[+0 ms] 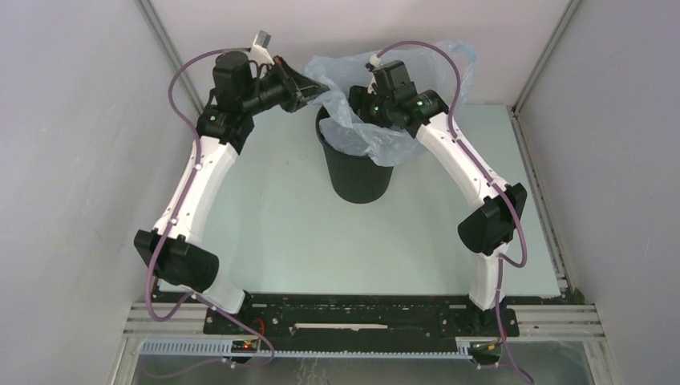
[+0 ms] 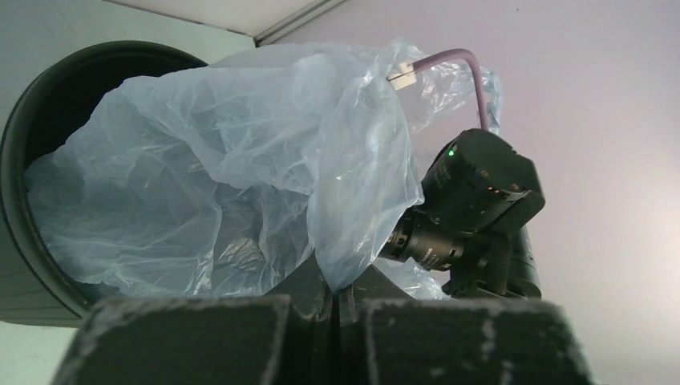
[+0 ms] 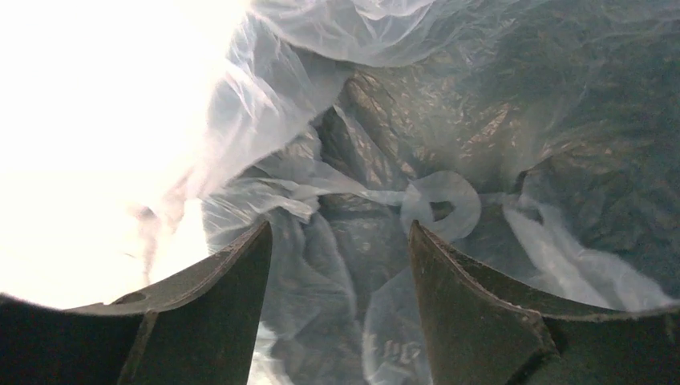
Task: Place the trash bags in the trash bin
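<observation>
The black trash bin [image 1: 357,172] stands at the table's middle back. The pale blue trash bag [image 1: 385,140] hangs partly inside it, billowing above the rim and draping over its right side. My left gripper [image 1: 313,90] is shut on an edge of the bag at the bin's upper left; the pinched film [image 2: 357,277] shows in the left wrist view, beside the bin's rim [image 2: 12,160]. My right gripper [image 3: 341,233] is open and reaches down into the bag's opening, with wrinkled film [image 3: 449,136] between and below its fingers. In the top view its fingers are hidden by the wrist [image 1: 393,100].
White walls close in the table on the left, back and right. The back wall stands close behind the bin and both wrists. The pale table [image 1: 281,224] lies in front of the bin. The right arm's purple cable [image 1: 437,60] loops over the bag.
</observation>
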Tool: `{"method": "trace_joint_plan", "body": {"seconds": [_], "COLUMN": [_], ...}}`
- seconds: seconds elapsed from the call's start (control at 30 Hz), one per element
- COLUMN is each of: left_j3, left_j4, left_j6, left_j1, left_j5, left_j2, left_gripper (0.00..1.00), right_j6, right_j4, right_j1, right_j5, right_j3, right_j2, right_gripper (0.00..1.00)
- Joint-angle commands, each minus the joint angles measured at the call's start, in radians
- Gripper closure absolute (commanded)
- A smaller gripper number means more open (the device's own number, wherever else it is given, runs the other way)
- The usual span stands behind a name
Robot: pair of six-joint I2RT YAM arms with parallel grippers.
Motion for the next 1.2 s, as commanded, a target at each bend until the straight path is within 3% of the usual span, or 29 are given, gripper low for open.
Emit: {"method": "trace_joint_plan", "body": {"seconds": [0.0, 0.2, 0.3, 0.4, 0.6, 0.77, 0.97, 1.17], "left_j3": [-0.029, -0.043, -0.048, -0.055, -0.055, -0.060, -0.058, -0.017], "left_j4": [-0.026, -0.007, -0.016, -0.020, -0.044, -0.062, -0.076, -0.148], "left_j6": [0.057, 0.038, 0.032, 0.030, 0.044, 0.050, 0.069, 0.122], "left_j1": [0.004, 0.007, 0.011, 0.012, 0.014, 0.020, 0.020, 0.021], "left_j5": [-0.055, -0.067, -0.063, -0.066, -0.081, -0.078, -0.076, -0.084], "left_j2": [-0.056, -0.054, -0.052, -0.056, -0.069, -0.069, -0.083, -0.085], "left_gripper": [1.00, 1.00, 1.00, 1.00, 1.00, 1.00, 0.99, 0.91], "right_j6": [0.111, 0.085, 0.012, -0.067, -0.159, -0.196, -0.208, -0.241], "right_j4": [0.065, 0.068, 0.047, 0.039, 0.028, -0.039, 0.008, -0.060], "right_j1": [0.007, 0.031, 0.041, 0.053, 0.049, 0.057, 0.053, 0.046], "right_j5": [-0.011, 0.005, 0.085, 0.147, 0.237, 0.231, 0.243, 0.240], "right_j3": [0.050, 0.049, 0.062, 0.064, 0.099, 0.243, 0.204, 0.352], "right_j2": [-0.013, -0.073, -0.099, -0.116, -0.113, -0.105, -0.176, -0.222], "right_gripper": [0.27, 0.30, 0.39, 0.39, 0.30, 0.19, 0.12, 0.07]}}
